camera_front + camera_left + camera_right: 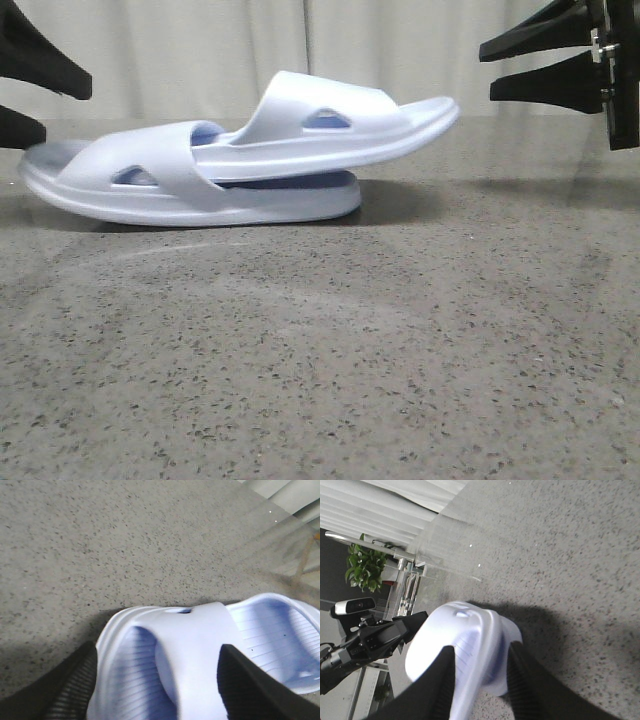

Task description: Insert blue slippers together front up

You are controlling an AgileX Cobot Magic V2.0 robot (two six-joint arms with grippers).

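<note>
- Pale lavender-blue moulded foam slippers [240,160] lie nested on the grey speckled stone table [330,380]; the upper one is tucked under the lower one's strap, its free end tilting up rightward.
- Left gripper [30,90] spread, hovering beside the slippers' left end.
- Right gripper [535,62] spread, holding nothing, raised well right.
- Bare table in front.

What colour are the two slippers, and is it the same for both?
Both blue slippers are the same pale lavender-blue; it shows best in the front view.

Upper slipper [330,125] wedged under strap of lower slipper [150,185], on table [400,350].
</note>
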